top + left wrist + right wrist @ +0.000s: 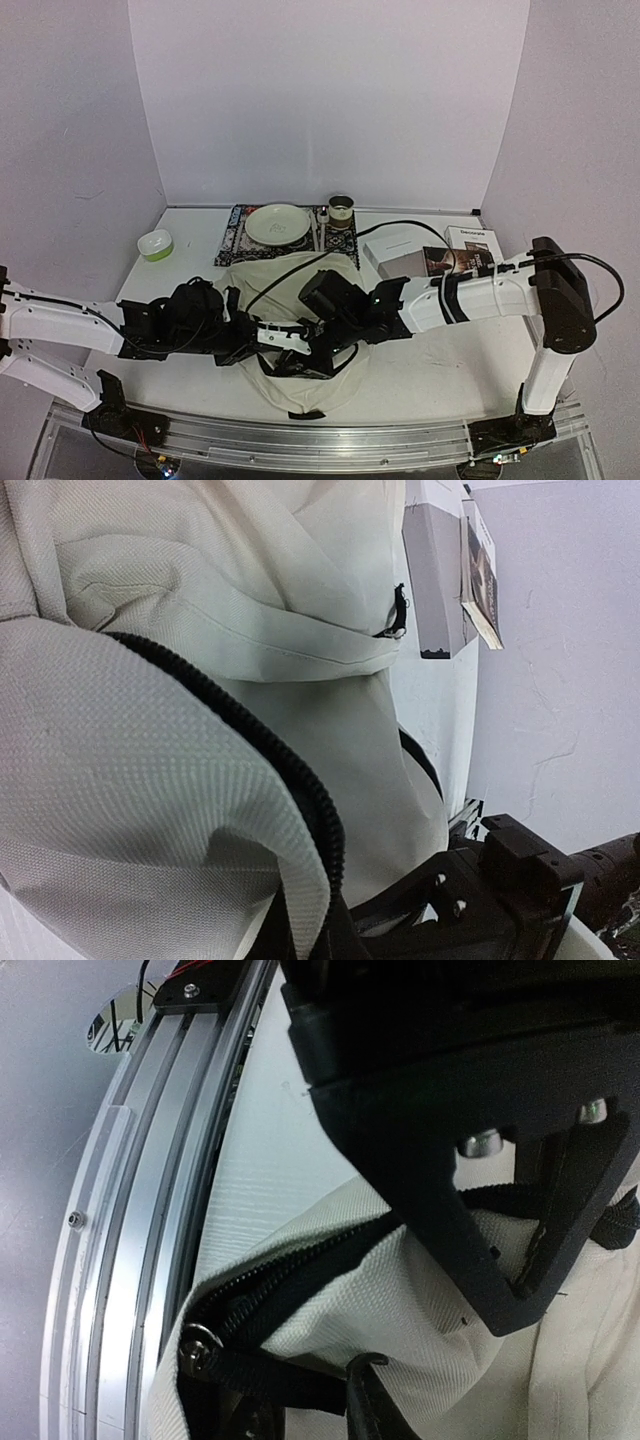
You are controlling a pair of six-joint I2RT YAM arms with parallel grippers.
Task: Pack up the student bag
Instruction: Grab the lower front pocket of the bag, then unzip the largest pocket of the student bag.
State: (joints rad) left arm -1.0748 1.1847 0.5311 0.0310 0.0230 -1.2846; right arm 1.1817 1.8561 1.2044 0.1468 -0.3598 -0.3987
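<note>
On the white table (430, 375), toward six o'clock, the left gripper (283, 340) pinches the large cream fabric backpack (295, 385) at its zip edge. I cannot tell the right gripper's (322, 352) state. It should take the opposite edge and spread the opening evenly.

student bag (300, 385): cream, black zip
place mat (230, 240): black-and-white ornamental pattern
plate (278, 223): pale green
bowl (157, 252): white inside, green outside

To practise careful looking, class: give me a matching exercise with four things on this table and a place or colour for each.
1 student bag
2 plate
3 bowl
4 white box

A on the patterned mat
B green and white, far left
C cream fabric, black zip
D right of the mat, beside a book

Pairs: 1-C, 2-A, 3-B, 4-D
</note>
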